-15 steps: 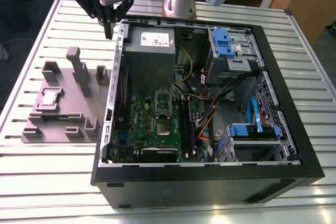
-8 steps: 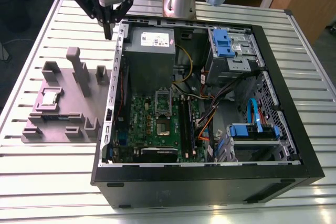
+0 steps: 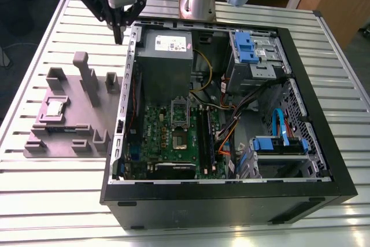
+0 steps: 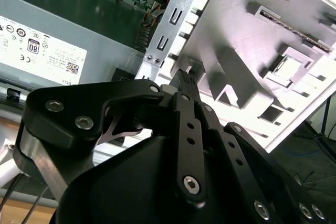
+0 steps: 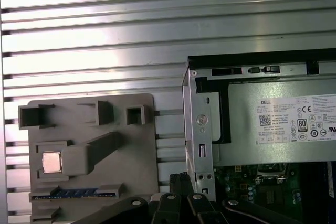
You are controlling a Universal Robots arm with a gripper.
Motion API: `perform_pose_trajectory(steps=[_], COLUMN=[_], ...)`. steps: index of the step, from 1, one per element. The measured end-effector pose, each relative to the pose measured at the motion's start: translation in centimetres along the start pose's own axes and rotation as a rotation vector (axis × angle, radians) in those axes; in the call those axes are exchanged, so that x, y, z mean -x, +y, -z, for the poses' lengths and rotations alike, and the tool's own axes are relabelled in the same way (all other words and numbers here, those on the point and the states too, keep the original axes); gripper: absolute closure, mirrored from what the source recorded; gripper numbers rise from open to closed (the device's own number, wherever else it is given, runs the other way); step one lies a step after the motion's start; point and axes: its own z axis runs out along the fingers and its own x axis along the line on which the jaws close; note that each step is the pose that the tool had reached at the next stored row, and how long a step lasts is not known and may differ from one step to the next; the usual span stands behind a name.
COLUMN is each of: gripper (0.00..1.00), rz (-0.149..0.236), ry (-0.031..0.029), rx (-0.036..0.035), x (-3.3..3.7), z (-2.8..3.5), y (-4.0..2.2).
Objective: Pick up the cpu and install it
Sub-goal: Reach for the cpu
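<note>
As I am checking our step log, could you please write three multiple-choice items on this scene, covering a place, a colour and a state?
1. Where does the chip lie? A) in the dark socket B) in the grey holder beside the computer case C) on the bare table
2. What colour is the circuit board? A) green B) red C) white
3. What is the gripper carrying? A) the chip B) a cable C) nothing
Answers: 1 B, it rests in a holder recess outside the case; 2 A, the board is green; 3 C, its fingers are shut on nothing.
</note>
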Motion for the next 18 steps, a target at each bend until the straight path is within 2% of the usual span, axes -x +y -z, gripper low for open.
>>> perform_pose_trajectory(steps=[18], gripper=[0.9], rz=[0.0], ry=[0.0074], rx=[-0.0005], x=[-0.33], z=[-0.24], y=[-0.03])
